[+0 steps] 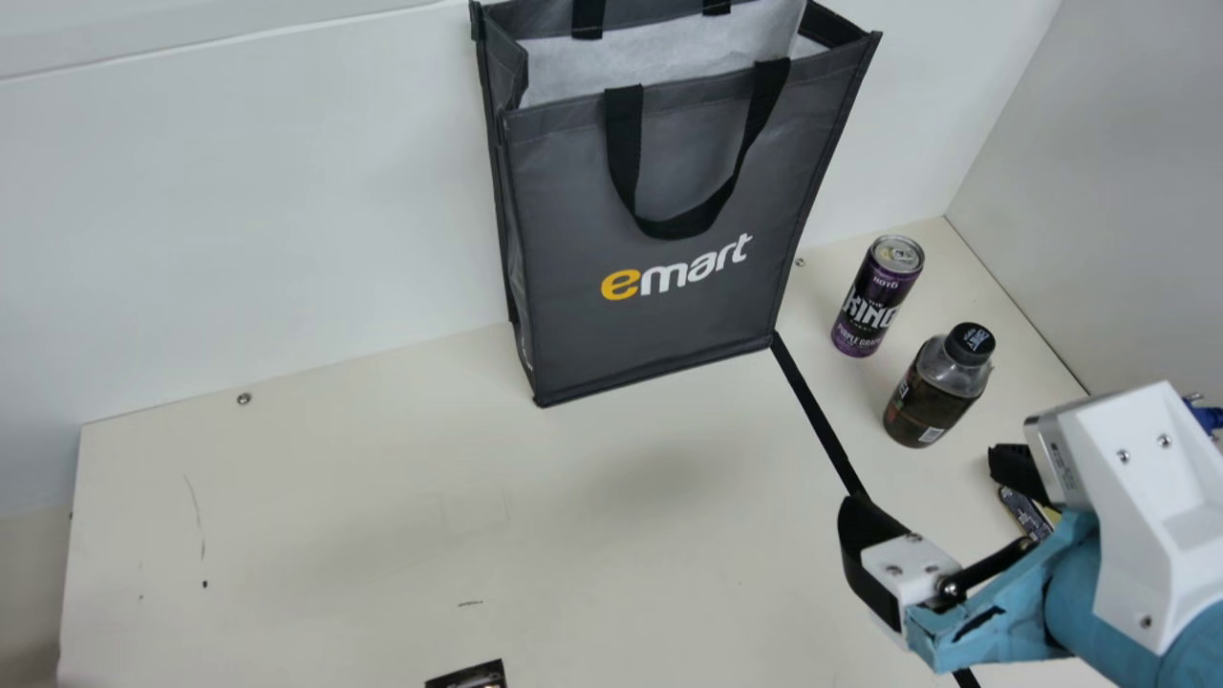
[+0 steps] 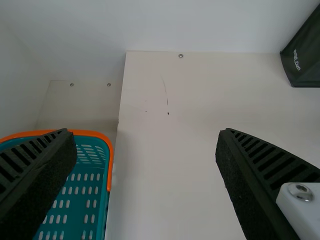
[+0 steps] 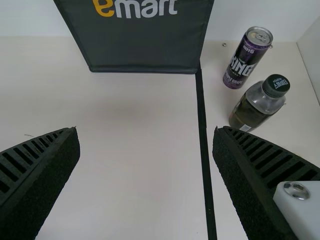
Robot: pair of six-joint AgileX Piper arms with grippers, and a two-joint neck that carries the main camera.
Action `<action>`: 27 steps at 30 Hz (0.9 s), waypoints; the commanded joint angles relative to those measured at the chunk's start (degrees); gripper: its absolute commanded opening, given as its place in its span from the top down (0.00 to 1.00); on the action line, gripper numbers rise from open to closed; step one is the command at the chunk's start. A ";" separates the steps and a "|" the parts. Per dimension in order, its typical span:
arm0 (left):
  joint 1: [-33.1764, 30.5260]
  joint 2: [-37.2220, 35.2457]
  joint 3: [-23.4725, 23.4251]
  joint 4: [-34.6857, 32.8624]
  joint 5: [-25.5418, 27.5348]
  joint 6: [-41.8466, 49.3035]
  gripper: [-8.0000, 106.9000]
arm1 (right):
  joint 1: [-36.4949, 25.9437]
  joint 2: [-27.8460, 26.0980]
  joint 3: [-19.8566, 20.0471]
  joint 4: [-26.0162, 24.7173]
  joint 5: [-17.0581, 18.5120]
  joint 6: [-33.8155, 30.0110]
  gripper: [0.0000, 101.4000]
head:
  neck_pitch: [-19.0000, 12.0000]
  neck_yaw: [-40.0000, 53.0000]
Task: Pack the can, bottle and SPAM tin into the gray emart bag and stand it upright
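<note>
The gray emart bag [image 1: 659,325] already stands upright at the far side of the tabletop [image 1: 334,497], its mouth open, so that part of the task looks met for now. The packing is not: the can [image 1: 874,298] and the bottle [image 1: 936,387] both stand outside, right of the bag, the bottle nearer. A dark printed item [image 1: 1025,513], perhaps the SPAM tin, lies partly hidden by the right arm. Whether anything is inside the bag, I cannot tell. The left gripper [image 2: 145,131] and right gripper [image 3: 146,131] both have their fingers wide, holding nothing.
</note>
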 commanded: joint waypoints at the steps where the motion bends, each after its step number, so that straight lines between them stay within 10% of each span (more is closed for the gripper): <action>1: 0.00 0.00 0.00 0.00 0.00 0.00 0.15 | 0.00 0.00 0.00 0.00 0.00 0.00 0.06 | -1.30 -0.05; 27: 0.00 0.00 0.00 0.00 0.00 0.00 0.15 | 0.00 0.00 0.00 0.00 0.00 0.00 0.06 | -1.30 -0.05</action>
